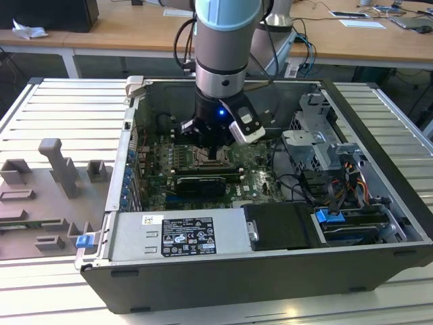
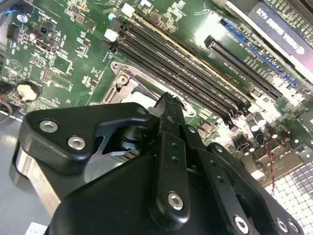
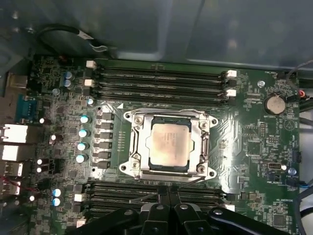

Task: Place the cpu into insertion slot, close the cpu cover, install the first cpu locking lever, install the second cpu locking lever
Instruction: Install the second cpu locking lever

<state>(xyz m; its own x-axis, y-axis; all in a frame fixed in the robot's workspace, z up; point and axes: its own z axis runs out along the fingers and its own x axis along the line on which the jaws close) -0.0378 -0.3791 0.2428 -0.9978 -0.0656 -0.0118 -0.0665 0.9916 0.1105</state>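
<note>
Silver-grey cpu (image 3: 168, 144) sits seated in the insertion slot (image 3: 133, 147), cpu cover (image 3: 205, 145) down; my gripper (image 3: 168, 201) hovers beside, holding nothing.

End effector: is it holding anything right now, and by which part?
Nothing visibly held: the end effector hangs beside the insertion slot, where the cpu already sits.

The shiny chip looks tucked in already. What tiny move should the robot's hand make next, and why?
Probably ease the hand straight down toward the near edge of the cpu cover, feeling for a locking lever. In the first wrist view the cpu lies flat in the middle, the cover seems to lie down around it, and the hand hangs just beside that edge.
</note>
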